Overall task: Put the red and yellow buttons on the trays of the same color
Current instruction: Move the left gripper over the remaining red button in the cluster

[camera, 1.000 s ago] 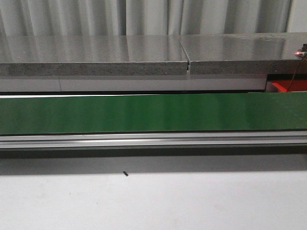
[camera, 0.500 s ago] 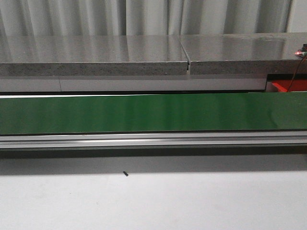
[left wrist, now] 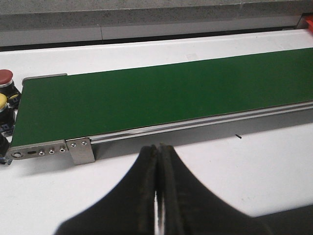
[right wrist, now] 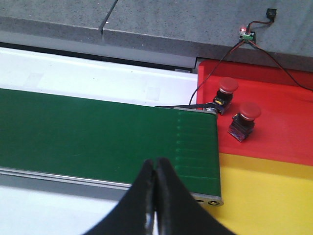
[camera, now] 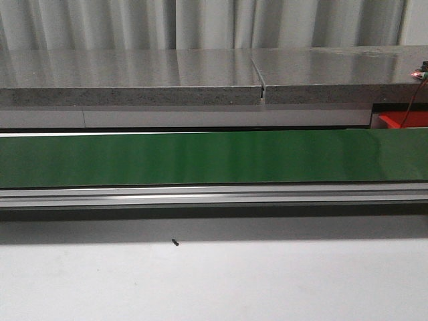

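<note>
Left gripper (left wrist: 157, 191) has its fingers pressed together with nothing between them, hanging over the white table (left wrist: 234, 166) just short of the belt (left wrist: 161, 100). Ahead of it the belt's aluminium rail runs across, and the green surface beyond carries nothing. Off past the belt's end, well to one side of the fingers, a red button (left wrist: 5, 77) and a yellow button (left wrist: 3, 101) sit at the picture's edge, only partly in view.

Right gripper (right wrist: 155, 196) is likewise closed tight and holds nothing, poised above the near edge of the belt (right wrist: 98, 134) close to its other end. Beyond that end and just past the fingers lie two trays side by side: the yellow tray (right wrist: 266, 193) nearer the gripper, the red tray (right wrist: 288, 132) farther off and touching it. Two red buttons stand on the red tray, one (right wrist: 225, 94) right by the belt roller, the other (right wrist: 243, 120) a little apart from it and tilted. The yellow tray's visible part is bare. A small board with a lit red LED (right wrist: 246, 34) rests on the grey ledge behind, wires trailing down to the red tray.

In the front view the belt (camera: 200, 157) spans the frame, with a sliver of red tray (camera: 404, 119) at far right; neither arm shows there
</note>
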{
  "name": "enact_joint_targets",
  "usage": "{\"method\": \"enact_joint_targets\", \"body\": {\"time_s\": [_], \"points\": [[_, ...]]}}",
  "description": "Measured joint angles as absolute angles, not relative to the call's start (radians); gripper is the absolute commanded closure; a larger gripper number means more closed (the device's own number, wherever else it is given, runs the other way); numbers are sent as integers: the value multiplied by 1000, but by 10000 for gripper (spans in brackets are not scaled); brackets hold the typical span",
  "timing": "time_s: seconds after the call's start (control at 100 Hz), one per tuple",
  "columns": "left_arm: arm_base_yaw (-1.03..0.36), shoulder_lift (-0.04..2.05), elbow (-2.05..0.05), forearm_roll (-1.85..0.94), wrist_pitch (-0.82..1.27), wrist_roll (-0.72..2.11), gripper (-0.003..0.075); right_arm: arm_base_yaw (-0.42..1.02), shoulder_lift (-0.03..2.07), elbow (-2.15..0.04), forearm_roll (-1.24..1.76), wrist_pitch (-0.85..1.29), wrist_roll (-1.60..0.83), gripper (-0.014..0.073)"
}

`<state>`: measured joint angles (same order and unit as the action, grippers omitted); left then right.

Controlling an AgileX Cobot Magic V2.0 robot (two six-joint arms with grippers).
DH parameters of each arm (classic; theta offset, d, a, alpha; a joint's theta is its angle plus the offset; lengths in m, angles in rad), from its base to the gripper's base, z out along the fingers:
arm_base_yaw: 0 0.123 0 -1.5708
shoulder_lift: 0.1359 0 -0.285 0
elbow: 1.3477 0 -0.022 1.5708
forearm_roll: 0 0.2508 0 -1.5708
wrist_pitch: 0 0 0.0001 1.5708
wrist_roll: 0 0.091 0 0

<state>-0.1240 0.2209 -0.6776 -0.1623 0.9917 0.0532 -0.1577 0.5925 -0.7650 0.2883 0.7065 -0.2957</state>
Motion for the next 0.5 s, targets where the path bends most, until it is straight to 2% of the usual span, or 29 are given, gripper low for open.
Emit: {"method": "enact_joint_targets", "body": {"time_s": [0.3,0.5], "points": [[-124,223,-678,-129,991,46,741,-158,583,-761,299,709,-296,659],[-124,285,-690,-6,987,-81,741,-158,583,-761,302,709,-296,659]]}}
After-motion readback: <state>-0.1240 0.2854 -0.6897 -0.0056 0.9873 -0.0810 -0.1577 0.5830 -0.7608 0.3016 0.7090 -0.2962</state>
